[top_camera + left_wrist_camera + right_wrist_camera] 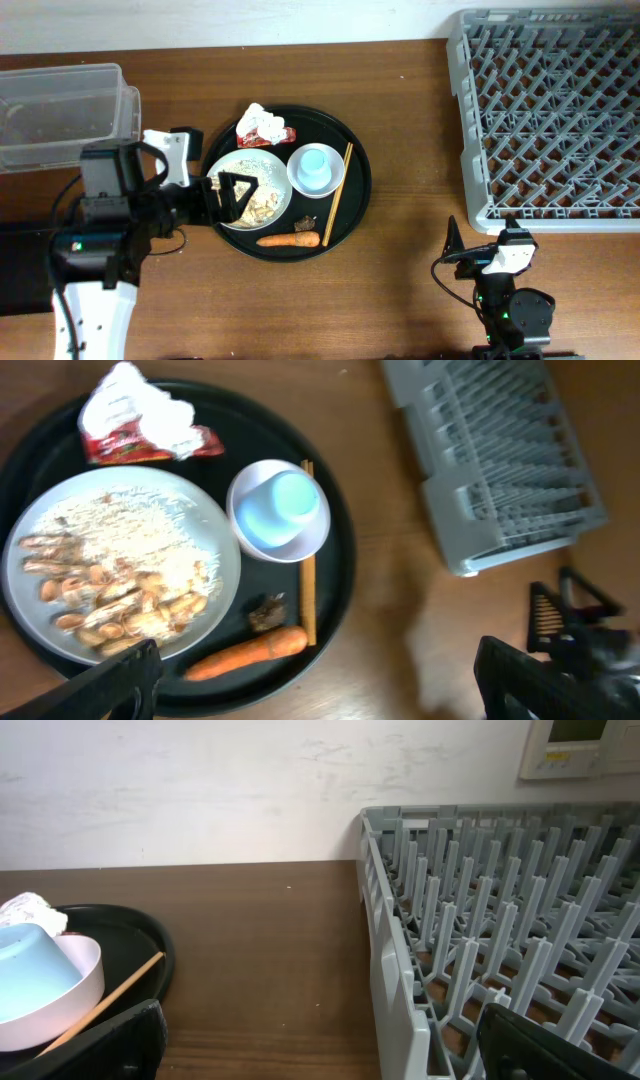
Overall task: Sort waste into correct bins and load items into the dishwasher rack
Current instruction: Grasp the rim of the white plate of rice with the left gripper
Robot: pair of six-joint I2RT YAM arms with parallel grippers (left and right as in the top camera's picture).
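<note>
the clear tub (pixel 60 110) sits at the far left of the table (pixel 410 290), beside my left arm. my left claw (pixel 237 195) hangs over the white plate (pixel 225 168) with its fingers spread wide and nothing between them. the plate lies on the left side of the round black tray (pixel 357 190), and the rice-and-nut scraps (pixel 100 590) are heaped on the half of it nearest me. behind the plate, at the tray's far rim, the white tissue (pixel 258 116) rests on the red wrapper (pixel 277 135). just right of the plate, the light-blue cup (pixel 318 163) sits in its pale dish (pixel 297 180), and the chopsticks (pixel 337 195) lie just beside the dish on its right. the carrot (pixel 290 240) lies at the tray's near edge, with a small brown scrap (pixel 305 222) just above it. my right claw (pixel 320 1055) is low over bare wood, well apart from the tray, its fingers spread wide and empty. the grey rack (pixel 545 110) fills the far right corner.
</note>
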